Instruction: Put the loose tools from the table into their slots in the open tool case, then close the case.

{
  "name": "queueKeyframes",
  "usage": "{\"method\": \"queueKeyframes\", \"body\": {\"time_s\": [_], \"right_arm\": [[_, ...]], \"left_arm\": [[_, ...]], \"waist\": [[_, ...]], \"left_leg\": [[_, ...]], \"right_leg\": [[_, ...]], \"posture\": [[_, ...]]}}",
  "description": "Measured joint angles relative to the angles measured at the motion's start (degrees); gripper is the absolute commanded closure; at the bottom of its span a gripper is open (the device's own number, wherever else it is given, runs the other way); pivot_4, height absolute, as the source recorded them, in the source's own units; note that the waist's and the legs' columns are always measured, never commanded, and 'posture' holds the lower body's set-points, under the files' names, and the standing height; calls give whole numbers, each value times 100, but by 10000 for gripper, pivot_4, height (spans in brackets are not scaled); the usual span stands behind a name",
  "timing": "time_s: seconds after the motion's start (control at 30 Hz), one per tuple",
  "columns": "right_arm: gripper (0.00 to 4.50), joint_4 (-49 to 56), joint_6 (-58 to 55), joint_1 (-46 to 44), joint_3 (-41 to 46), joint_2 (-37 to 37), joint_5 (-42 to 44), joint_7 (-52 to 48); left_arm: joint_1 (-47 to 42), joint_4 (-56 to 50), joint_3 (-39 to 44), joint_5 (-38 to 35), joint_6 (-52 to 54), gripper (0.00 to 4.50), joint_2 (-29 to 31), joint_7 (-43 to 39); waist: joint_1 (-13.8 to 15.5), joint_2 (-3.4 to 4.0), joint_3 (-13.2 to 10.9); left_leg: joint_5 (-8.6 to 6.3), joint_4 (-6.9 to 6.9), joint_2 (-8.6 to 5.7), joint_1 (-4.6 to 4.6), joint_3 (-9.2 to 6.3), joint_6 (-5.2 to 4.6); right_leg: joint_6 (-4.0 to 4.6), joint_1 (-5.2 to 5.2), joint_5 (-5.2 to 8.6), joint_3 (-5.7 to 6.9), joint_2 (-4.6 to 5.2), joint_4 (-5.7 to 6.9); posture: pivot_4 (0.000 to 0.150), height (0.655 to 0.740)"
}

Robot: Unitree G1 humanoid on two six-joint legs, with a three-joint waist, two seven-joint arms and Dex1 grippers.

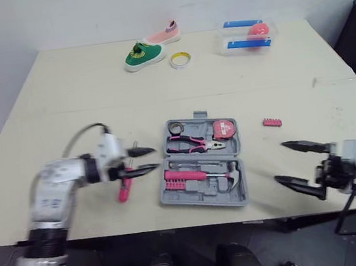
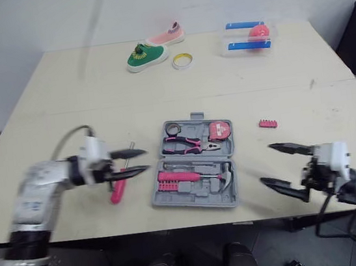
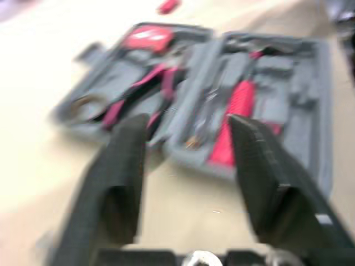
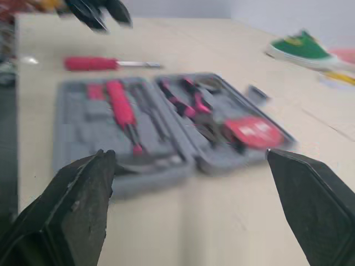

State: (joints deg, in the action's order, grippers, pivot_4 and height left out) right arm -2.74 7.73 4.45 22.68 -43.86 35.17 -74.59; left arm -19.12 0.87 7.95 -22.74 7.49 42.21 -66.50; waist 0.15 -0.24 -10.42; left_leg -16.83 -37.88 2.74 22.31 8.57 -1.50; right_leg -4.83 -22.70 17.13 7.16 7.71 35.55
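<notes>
My right claw (image 1: 300, 166) hangs wide open and empty over the bench (image 1: 80, 87) right of the open tool case (image 1: 203, 202), while my left claw (image 1: 143, 160), partly open and empty, hovers above the loose pink screwdriver (image 1: 125, 187) beside the case, its fingers still opening.

Table (image 1: 63, 109): tool case (image 1: 196, 195) at middle, near front edge. Screwdriver (image 1: 125, 187) just left of it, bit strip (image 1: 271, 122) right of it. Shoes (image 1: 143, 54), tape roll (image 1: 180, 60) and box (image 1: 234, 37) along far edge.
</notes>
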Motion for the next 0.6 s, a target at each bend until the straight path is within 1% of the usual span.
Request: {"method": "queueKeyframes", "body": {"time_s": [0.07,0.13,0.17,0.2,0.27,0.3,0.43,0.6], "right_arm": [[0,-226,132,72,133,-9,-31,-50],[0,-635,495,53,358,8,-169,20],[0,-980,777,50,557,10,-270,123],[0,-1355,1005,90,796,5,-348,249],[0,-2010,1367,206,1154,6,-454,420],[0,-2204,1472,268,1241,6,-463,450],[0,-2828,1792,378,1427,-13,-484,425],[0,-3375,1970,612,1715,-35,-486,607]], "left_arm": [[331,6,189,-44,-35,189,97,-21],[731,72,492,-29,-182,189,167,112],[940,275,801,10,-386,189,178,301],[1110,537,1182,54,-591,189,183,518],[1497,901,1876,82,-874,189,229,893],[1643,958,2063,77,-888,189,263,965],[2052,1168,2558,-63,-700,189,316,1125],[2294,1655,3049,-163,-552,189,396,1357]], "waist": [[-21,-2,-1],[-25,-4,-3],[-27,-5,-3],[-30,-6,-4],[-38,-8,-5],[-41,-8,-6],[-44,-6,-6],[-39,-6,-6]], "left_leg": [[-3,-1,-2,0,2,-5],[-7,-3,-3,0,5,-14],[-20,-3,-2,-3,5,-33],[-25,-3,2,-2,4,-31],[-46,1,10,-3,-1,8],[-47,4,10,-3,-1,9],[-47,5,10,-8,1,9],[-48,19,11,-12,1,14]], "right_leg": [[-3,2,-1,13,0,-2],[-9,2,-5,15,6,-3],[-9,2,-5,15,7,-4],[-6,0,-3,12,8,-3],[3,-1,2,-3,7,-5],[4,-4,3,-7,6,-5],[5,-2,3,-12,8,-3],[11,-7,6,-15,12,-6]], "posture": [[1500,7400],[1500,7400],[1500,7400],[1500,7400],[1500,7400],[1500,7400],[1500,7400],[1500,7400]]}}
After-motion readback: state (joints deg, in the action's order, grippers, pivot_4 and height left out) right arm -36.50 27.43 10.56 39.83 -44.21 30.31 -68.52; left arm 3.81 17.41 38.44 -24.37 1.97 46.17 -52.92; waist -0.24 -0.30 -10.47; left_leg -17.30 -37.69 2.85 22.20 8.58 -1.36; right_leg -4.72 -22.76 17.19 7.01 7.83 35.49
